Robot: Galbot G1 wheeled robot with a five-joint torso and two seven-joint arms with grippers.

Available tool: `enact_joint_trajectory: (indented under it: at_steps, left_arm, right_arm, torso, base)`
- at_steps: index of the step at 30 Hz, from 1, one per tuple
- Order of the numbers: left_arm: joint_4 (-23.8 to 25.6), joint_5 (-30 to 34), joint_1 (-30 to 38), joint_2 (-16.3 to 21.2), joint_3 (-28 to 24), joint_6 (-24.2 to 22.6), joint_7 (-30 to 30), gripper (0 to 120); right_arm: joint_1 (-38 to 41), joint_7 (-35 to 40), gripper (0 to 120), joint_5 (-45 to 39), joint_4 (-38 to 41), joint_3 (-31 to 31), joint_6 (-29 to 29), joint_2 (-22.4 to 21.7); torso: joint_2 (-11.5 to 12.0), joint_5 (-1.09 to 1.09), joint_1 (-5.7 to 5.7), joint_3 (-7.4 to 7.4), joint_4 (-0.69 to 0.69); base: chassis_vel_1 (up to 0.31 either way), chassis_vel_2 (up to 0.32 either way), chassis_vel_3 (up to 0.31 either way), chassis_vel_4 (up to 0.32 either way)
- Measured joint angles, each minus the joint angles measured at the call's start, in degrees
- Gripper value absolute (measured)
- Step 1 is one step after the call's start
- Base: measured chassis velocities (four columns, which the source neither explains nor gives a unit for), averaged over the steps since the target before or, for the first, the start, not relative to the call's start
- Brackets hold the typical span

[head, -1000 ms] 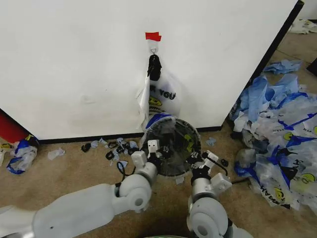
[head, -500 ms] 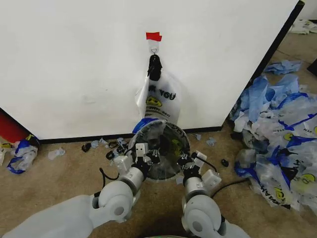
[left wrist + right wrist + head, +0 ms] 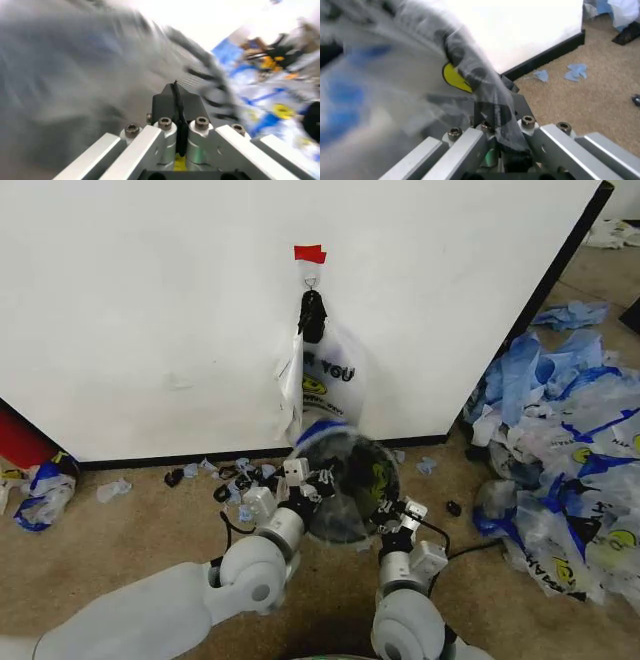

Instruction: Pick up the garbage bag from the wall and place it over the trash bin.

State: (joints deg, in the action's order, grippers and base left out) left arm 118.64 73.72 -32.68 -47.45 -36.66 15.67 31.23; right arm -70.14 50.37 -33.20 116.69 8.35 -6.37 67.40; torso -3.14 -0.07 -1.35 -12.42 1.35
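The black mesh trash bin (image 3: 343,505) stands on the carpet just before the white wall (image 3: 150,310). A see-through garbage bag (image 3: 322,430) with blue patches is stretched across the bin's mouth. My left gripper (image 3: 303,474) is shut on the bag's film at the bin's left rim; its fingertips (image 3: 175,88) are pressed together. My right gripper (image 3: 396,514) holds the right rim, shut on a twisted strand of the garbage bag (image 3: 470,75) beside its yellow print. A second printed bag (image 3: 332,375) hangs from the hook (image 3: 311,281) under the red tape (image 3: 309,253).
A big heap of blue-and-white bags (image 3: 560,450) covers the floor to the right. Small black scraps (image 3: 235,475) lie along the baseboard on the left. A red object (image 3: 20,442) and a crumpled bag (image 3: 45,492) sit at the far left.
Both grippers, the bag and the bin slid left, then back right toward the wall. The bag on the hook swayed slightly.
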Motion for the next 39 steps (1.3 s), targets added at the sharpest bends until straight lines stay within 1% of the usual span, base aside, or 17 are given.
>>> enact_joint_trajectory:
  at_steps: [8,13,14,19,20,21,22,23,25,26,27,28,29,31,33,35,39]
  left_arm:
    - [2.3,2.1,0.5,-0.3,-1.5,0.8,-2.3,0]
    - [5.1,2.7,-0.4,3.1,0.8,0.7,-3.1,0]
    - [5.1,2.7,-0.4,3.1,0.8,0.7,-3.1,0]
    - [7.1,1.7,-6.7,9.2,8.2,-0.2,-4.7,0]
    - [7.5,1.0,-9.1,11.0,11.0,-0.6,-5.2,0]
    - [7.5,1.0,-9.1,11.0,11.0,-0.6,-5.2,0]
    - [7.8,0.6,-10.6,11.9,12.7,-0.7,-5.4,0]
    - [8.1,-0.1,-13.3,13.2,15.7,-0.9,-5.6,0]
    - [8.3,-1.3,-18.5,15.1,22.4,-1.4,-6.3,0]
    - [8.2,-2.1,-20.7,16.2,25.6,-1.4,-6.7,0]
    - [7.8,-2.8,-22.1,17.2,27.7,-1.3,-7.0,0]
    - [7.4,-3.5,-23.1,18.1,29.4,-1.2,-7.3,0]
    - [7.4,-3.5,-23.1,18.1,29.4,-1.2,-7.3,0]
    - [6.7,-4.2,-23.8,19.0,31.6,-1.1,-7.5,0]
    - [5.6,-5.5,-23.9,19.7,33.8,-1.2,-7.3,0]
    - [5.0,-7.3,-24.5,20.2,35.4,-2.2,-5.9,0]
    - [4.2,-10.2,-25.6,20.9,36.5,-3.7,-3.4,0]
  right_arm:
    - [0.8,0.0,0,-1.3,0.2,0.3,0.2,0.3]
    - [1.4,1.1,0,-5.1,0.9,-0.6,0.5,0.3]
    - [1.4,1.1,0,-5.1,0.9,-0.6,0.5,0.3]
    - [3.0,2.3,0,-8.7,0.9,-2.1,0.9,0.3]
    - [3.6,2.6,0,-9.7,0.8,-2.4,1.0,0.3]
    - [3.6,2.6,0,-9.7,0.8,-2.4,1.0,0.3]
    - [3.9,2.8,0,-10.3,0.8,-2.5,1.1,0.4]
    - [4.4,3.3,0,-11.7,0.9,-2.8,1.4,0.5]
    - [5.4,4.5,0,-16.2,1.9,-2.9,2.7,0.4]
    - [5.9,5.0,0,-18.4,2.5,-2.9,3.3,0.4]
    - [6.2,5.2,0,-20.1,3.0,-2.9,3.8,0.2]
    - [6.6,5.5,0,-22.6,3.7,-3.0,4.4,0.0]
    - [6.6,5.5,0,-22.6,3.7,-3.0,4.4,0.0]
    - [7.2,6.3,0,-26.5,5.1,-3.0,5.6,-0.1]
    - [7.3,6.8,0,-28.8,5.9,-2.9,6.6,-0.2]
    - [7.3,7.5,0,-30.2,6.6,-2.7,7.3,-0.2]
    - [7.0,8.1,0,-31.2,7.5,-2.5,8.2,-0.5]
  torso:
    - [0.0,-0.01,0.0,0.0,0.01]
    - [0.0,0.0,0.0,0.0,0.02]
    - [0.0,0.0,0.0,0.0,0.02]
    - [0.0,0.0,0.0,-0.01,-0.01]
    - [0.0,-0.04,0.0,-0.01,0.0]
    - [0.0,-0.04,0.0,-0.01,0.0]
    - [0.0,-0.02,0.0,-0.01,0.01]
    - [0.0,0.03,0.0,0.0,0.01]
    - [0.0,-0.05,0.0,-0.01,0.01]
    - [0.0,-0.02,0.0,0.0,-0.02]
    - [0.0,0.03,0.0,0.0,-0.02]
    - [0.0,0.02,0.0,-0.01,-0.03]
    - [0.0,0.02,0.0,-0.01,-0.03]
    - [0.0,-0.06,0.0,-0.01,0.01]
    - [0.0,0.04,0.0,-0.01,0.01]
    - [0.0,-0.03,0.0,-0.01,0.03]
    - [0.0,0.01,0.0,-0.01,0.0]
  base:
    - [0.0,0.0,0.0,0.0]
    - [0.0,0.0,0.0,0.0]
    - [0.0,0.0,0.0,0.0]
    - [0.0,0.0,0.0,0.0]
    - [0.0,0.0,0.0,0.0]
    - [0.0,0.0,0.0,0.0]
    - [0.0,0.0,0.0,0.0]
    - [0.0,0.0,0.0,0.0]
    - [0.0,0.0,0.0,0.0]
    - [0.0,0.0,0.0,0.0]
    - [0.0,0.0,0.0,0.0]
    - [0.0,0.0,0.0,0.0]
    - [0.0,0.0,0.0,0.0]
    - [0.0,0.0,0.0,0.0]
    - [0.0,0.0,0.0,0.0]
    - [0.0,0.0,0.0,0.0]
    - [0.0,0.0,0.0,0.0]
